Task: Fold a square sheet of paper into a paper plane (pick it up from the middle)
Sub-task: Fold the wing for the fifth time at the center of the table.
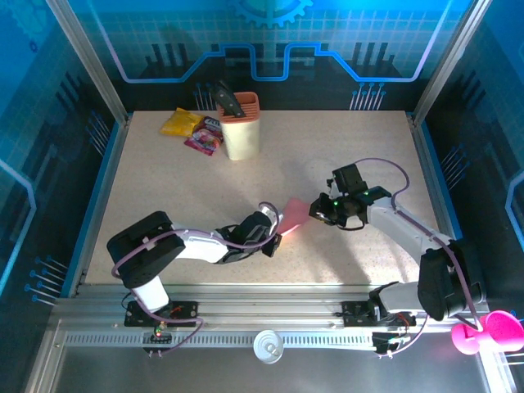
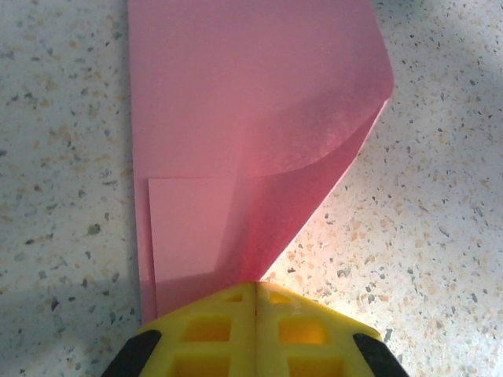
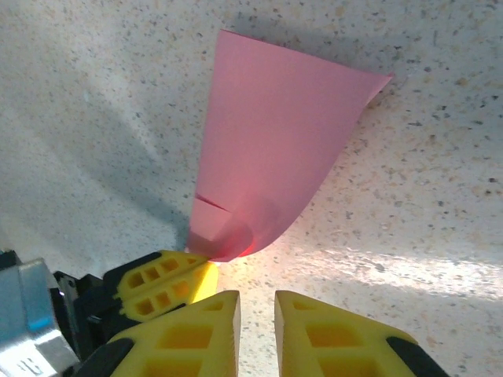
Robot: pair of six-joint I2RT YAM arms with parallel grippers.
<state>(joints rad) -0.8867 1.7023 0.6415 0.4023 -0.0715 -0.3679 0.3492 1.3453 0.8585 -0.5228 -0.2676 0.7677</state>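
Note:
The pink-red sheet of paper (image 1: pixel 293 214) lies on the speckled table, folded over on itself into a tapering shape, with no finished paper plane in view. My left gripper (image 1: pixel 275 235) is shut on its narrow end. In the left wrist view the yellow jaws (image 2: pixel 256 287) meet with no gap on the paper (image 2: pixel 251 102), and an upper flap curls loosely to the right. My right gripper (image 1: pixel 316 211) hovers just right of the paper. In the right wrist view it (image 3: pixel 257 303) stands open a small gap with bare table between the fingers, short of the paper (image 3: pixel 271 149). The left gripper's fingers (image 3: pixel 161 283) show beside it.
At the back stands a cream-and-orange holder (image 1: pixel 240 124) with a black tool in it. A yellow packet (image 1: pixel 180 123) and a purple-pink packet (image 1: pixel 205 137) lie to its left. A pink object (image 1: pixel 487 332) sits off the table at the front right. Frame walls enclose the table.

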